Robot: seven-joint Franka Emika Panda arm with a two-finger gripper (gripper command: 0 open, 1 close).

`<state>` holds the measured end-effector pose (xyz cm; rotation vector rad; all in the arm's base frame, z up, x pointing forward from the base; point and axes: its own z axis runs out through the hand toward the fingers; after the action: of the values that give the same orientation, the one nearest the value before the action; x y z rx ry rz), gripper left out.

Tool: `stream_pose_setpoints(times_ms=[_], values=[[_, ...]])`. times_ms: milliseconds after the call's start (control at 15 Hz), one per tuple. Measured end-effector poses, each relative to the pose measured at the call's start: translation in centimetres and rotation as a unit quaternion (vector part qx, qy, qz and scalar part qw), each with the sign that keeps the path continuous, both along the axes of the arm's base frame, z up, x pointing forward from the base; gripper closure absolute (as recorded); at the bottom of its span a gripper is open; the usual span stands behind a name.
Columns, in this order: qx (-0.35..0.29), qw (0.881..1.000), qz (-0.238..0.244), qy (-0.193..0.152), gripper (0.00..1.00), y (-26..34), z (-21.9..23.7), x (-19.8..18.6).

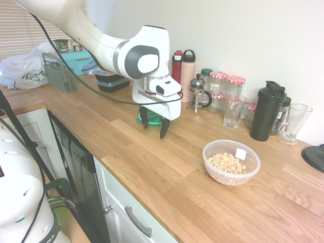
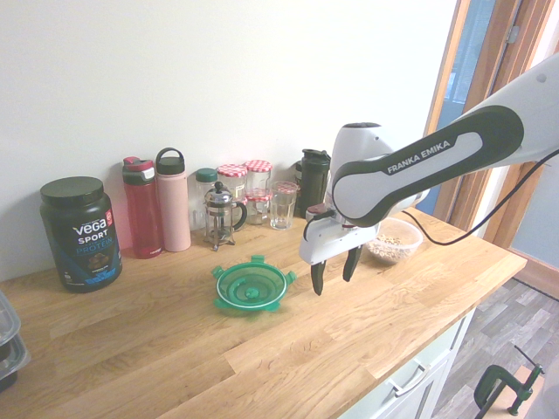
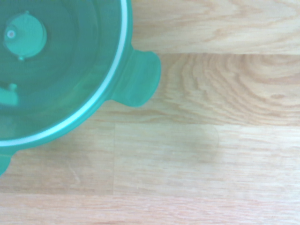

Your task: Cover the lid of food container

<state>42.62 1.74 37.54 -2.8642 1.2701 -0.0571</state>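
Waiting at twelve o'clock on the table (image 2: 166, 349), the lid (image 2: 251, 286) is ungripped; hand (image 2: 335, 278) spread, bowl (image 1: 231, 162) uncovered.

a white wall (image 1: 283, 45) rises behind the wooden countertop (image 1: 121, 152), above white cabinets (image 1: 119, 200), with window blinds (image 1: 40, 17) alongside.

Wooden countertop (image 2: 175, 358): green lid (image 2: 251, 285) laid flat; cereal-filled bowl (image 1: 231, 162) set nearer the front edge than the black shaker (image 1: 268, 111); bottles and jars (image 1: 217, 91) ranged along the back edge.
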Motion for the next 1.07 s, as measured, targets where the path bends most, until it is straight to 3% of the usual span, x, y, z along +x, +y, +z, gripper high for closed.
stream_pose_setpoints(times_ms=[267, 533, 800, 1067], values=[[0.031, 0.999, -0.006, -0.008, 0.0, -0.1, 0.6, 0.9], [0.157, 0.987, 0.017, -0.027, 0.0, -1.7, 2.9, 8.0], [0.247, 0.967, 0.063, -0.01, 0.0, -4.4, -1.2, 14.5], [0.275, 0.958, 0.087, -0.009, 0.0, -7.0, -4.1, 16.7]])
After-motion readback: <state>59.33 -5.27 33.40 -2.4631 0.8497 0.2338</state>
